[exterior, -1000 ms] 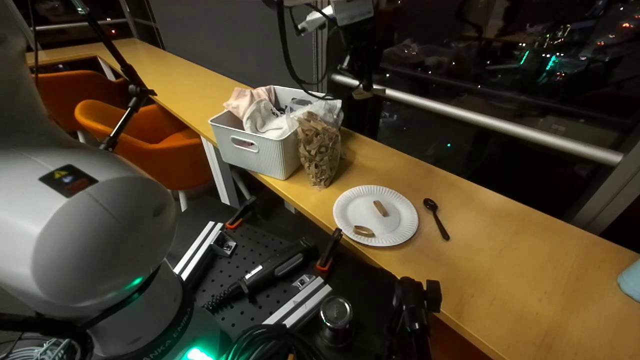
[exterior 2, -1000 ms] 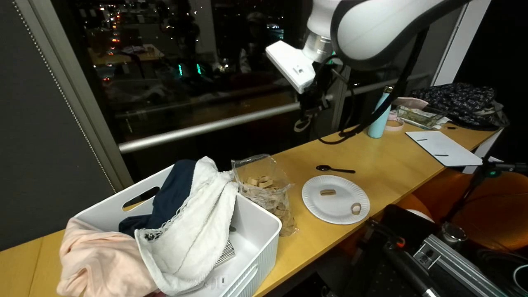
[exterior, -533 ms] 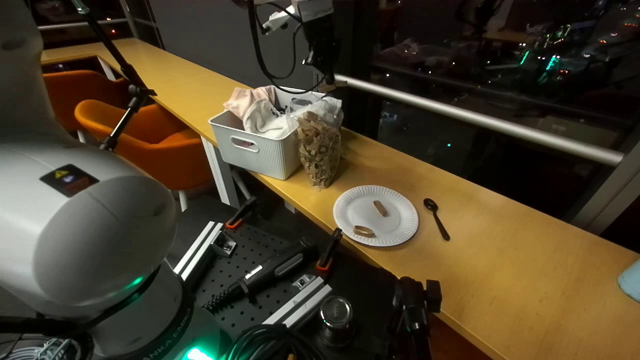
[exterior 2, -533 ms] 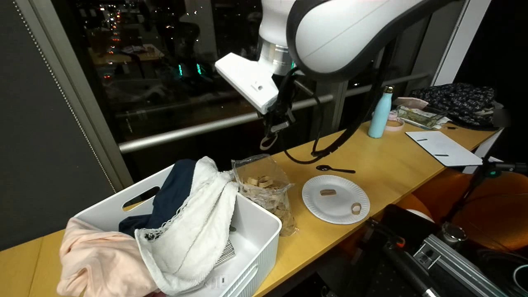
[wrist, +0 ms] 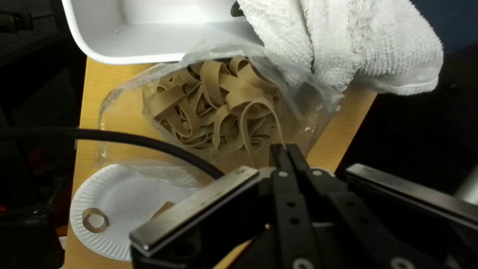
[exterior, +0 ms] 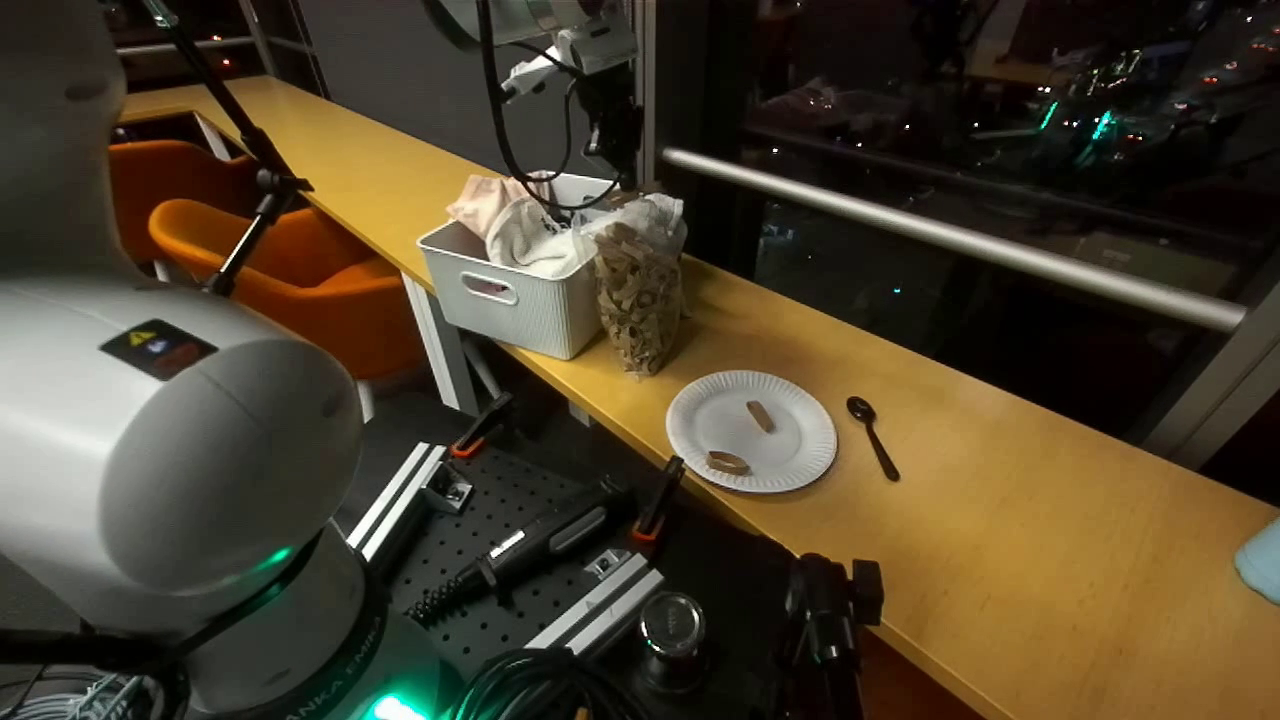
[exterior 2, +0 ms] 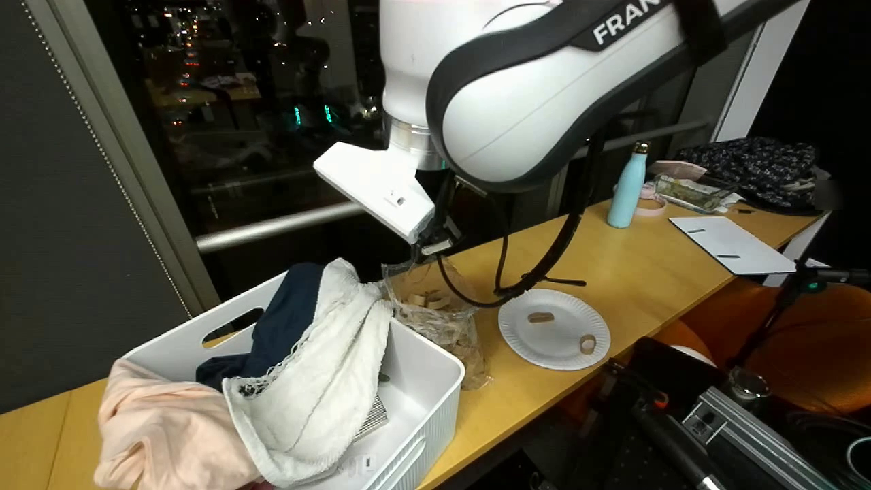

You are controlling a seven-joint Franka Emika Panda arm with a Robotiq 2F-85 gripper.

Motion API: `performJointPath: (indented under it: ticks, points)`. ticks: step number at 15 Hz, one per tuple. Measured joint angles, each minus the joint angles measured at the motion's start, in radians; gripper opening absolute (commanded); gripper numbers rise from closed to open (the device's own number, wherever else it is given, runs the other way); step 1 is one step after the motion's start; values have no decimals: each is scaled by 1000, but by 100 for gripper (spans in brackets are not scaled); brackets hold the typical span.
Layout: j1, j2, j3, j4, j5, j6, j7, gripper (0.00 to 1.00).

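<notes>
Some of the arm (exterior: 235, 450) is cropped in an exterior view; in an exterior view we see it bent over the bag (exterior 2: 452, 333), tip hard to make out. In the wrist view, the tool (wrist: 285, 149) pinches a tan band (wrist: 244, 125), above or inside the bag we cannot tell.

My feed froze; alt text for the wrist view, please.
Closed gripper pinching a tan loop, seen against an open clear bag of similar loops. Top: white bin and towel; lower left: paper plate with two bands.
</notes>
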Motion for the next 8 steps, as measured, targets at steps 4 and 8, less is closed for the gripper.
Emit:
performJointPath:
  ticks: [4,8]
  points:
    - [37,0,4,-13,-25,0,3,29]
    - [33,0,3,-42,-25,2,3,57]
